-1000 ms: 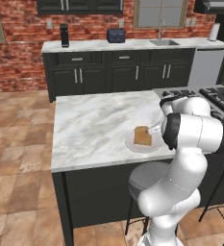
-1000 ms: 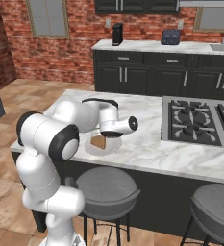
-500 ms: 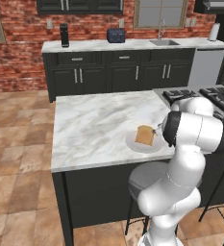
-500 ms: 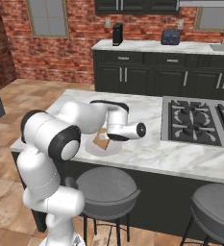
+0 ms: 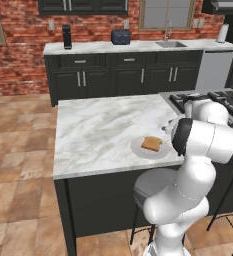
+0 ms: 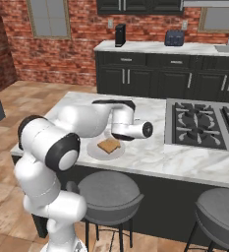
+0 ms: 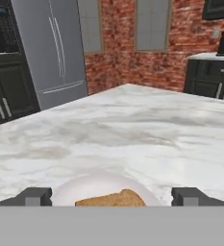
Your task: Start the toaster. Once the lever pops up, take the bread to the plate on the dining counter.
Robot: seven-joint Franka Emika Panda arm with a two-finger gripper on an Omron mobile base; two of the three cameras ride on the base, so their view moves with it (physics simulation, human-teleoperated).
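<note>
One bread [image 5: 151,143] slice lies flat on the plate [image 5: 138,149], which sits on the dining bench [image 5: 98,130] near its front edge. Your end effector [image 7: 111,197] is released, fingers [image 7: 35,196] spread wide, empty, bread between them at 6 o'clock in hand view. Toaster [image 5: 120,36] sits on the wall bench at 12 o'clock, well apart.
</note>
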